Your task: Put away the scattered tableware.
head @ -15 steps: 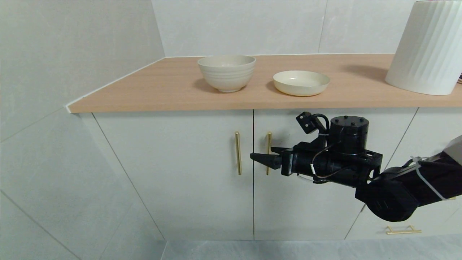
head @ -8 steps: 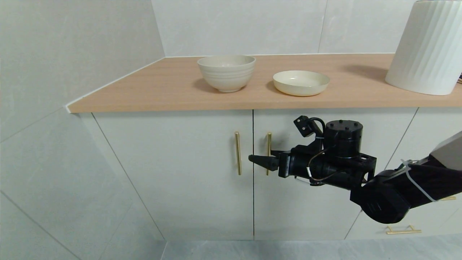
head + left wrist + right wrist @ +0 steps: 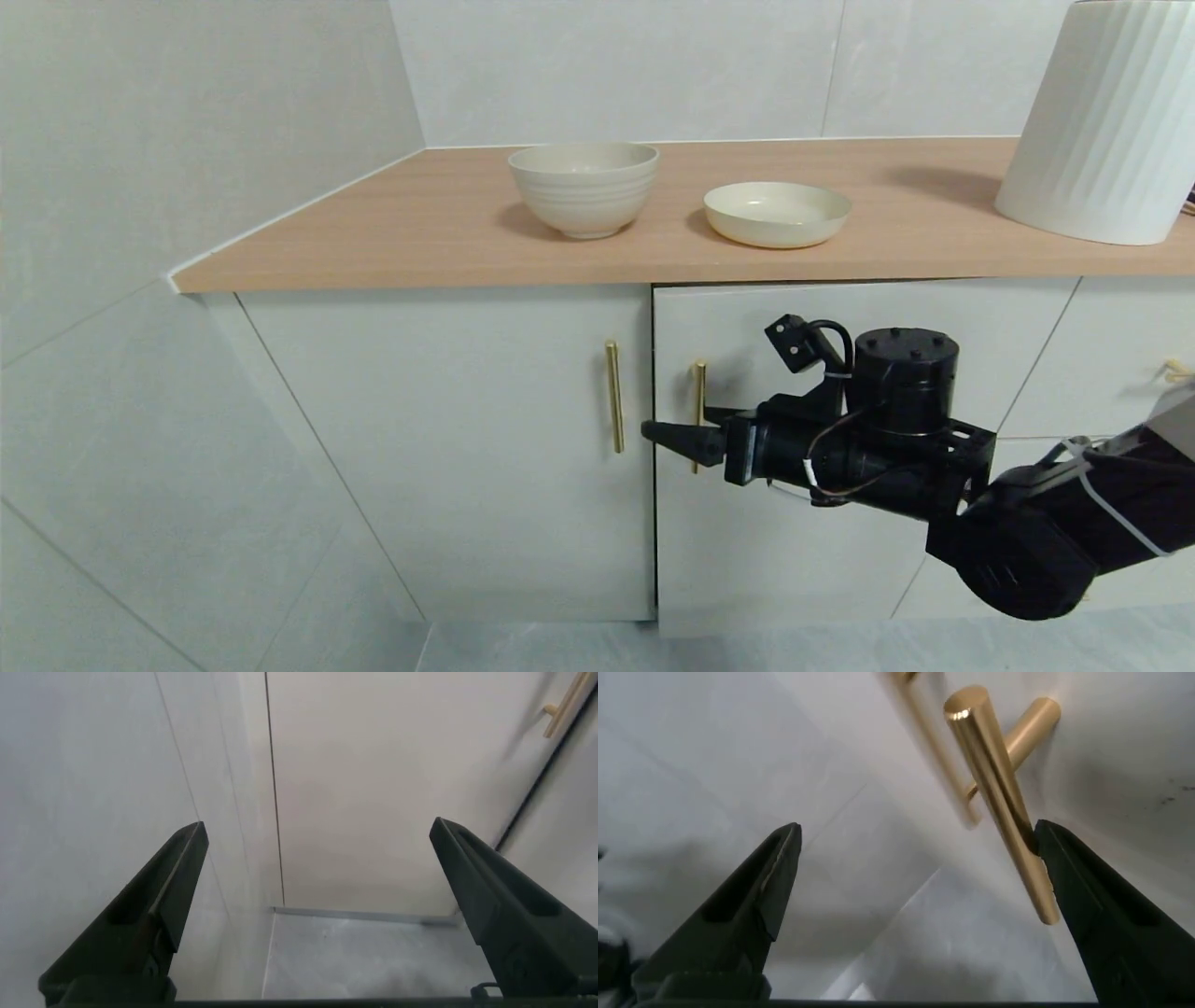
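The right cabinet door [image 3: 747,560] has swung ajar, its near edge now proud of the left door [image 3: 448,448], so storage is opening up. On the worktop [image 3: 420,233] above, the bowl [image 3: 583,187] and, right of it, the shallow dish [image 3: 777,213] sit untouched, not yet stowed. The right claw [image 3: 681,425], spread open, straddles the door's brass handle [image 3: 698,392]. The left claw [image 3: 318,829] hangs open, low near the floor [image 3: 374,952].

Creams, wood grain, brass.
Deep cream ceramic bowl [image 3: 583,187] with ringed bands; plain shallow cream plate [image 3: 777,213]; tan wood-grain countertop [image 3: 420,233]; slim brass door handle [image 3: 613,397]; white fluted cylinder [image 3: 1102,121].
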Tool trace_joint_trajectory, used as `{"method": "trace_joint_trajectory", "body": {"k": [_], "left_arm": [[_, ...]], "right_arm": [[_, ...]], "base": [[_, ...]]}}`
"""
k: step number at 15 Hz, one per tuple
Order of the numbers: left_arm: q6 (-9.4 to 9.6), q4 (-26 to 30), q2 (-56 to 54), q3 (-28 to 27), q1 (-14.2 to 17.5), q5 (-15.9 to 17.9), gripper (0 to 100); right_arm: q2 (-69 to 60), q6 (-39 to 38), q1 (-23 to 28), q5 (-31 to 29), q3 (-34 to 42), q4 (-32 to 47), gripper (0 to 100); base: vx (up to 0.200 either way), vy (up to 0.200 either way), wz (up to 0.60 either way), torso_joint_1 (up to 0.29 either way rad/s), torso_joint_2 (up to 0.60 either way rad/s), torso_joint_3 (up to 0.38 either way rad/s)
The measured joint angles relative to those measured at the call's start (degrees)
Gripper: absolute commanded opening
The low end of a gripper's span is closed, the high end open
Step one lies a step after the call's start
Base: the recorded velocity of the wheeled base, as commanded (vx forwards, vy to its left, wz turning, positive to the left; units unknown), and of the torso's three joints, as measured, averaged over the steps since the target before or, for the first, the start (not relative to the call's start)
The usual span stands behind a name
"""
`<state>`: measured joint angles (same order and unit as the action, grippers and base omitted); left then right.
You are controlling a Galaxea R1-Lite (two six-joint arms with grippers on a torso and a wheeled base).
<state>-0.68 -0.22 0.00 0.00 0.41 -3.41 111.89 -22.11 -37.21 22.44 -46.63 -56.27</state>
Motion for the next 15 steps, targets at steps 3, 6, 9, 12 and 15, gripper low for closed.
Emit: {"method": "trace_joint_trajectory", "body": {"k": [3,6,9,12,15], "left_arm": [[0.02,0.0,0.0,0.0,0.0,0.0,100],[0.0,0.0,0.0,0.0,0.0,0.0,100],[0.17,0.0,0.0,0.0,0.0,0.0,100],[0.26,0.0,0.0,0.0,0.0,0.0,100],[1.58,-0.1,0.0,-0.4,0.0,0.1,100]], "right_arm": [[-3.7,0.1,-1.3,3.4,5.7,0.3,100],[-8.0,0.3,-2.0,5.1,11.7,0.0,100],[-12.8,0.2,-2.3,7.2,16.7,0.4,100],[-17.7,0.2,-2.4,9.9,21.8,0.4,100],[-21.2,0.2,-2.5,10.5,25.8,0.1,100]], "base": [[0.0,0.0,0.0,0.0,0.0,0.0],[0.0,0.0,0.0,0.0,0.0,0.0],[0.0,0.0,0.0,0.0,0.0,0.0],[0.0,0.0,0.0,0.0,0.0,0.0],[0.0,0.0,0.0,0.0,0.0,0.0]]}}
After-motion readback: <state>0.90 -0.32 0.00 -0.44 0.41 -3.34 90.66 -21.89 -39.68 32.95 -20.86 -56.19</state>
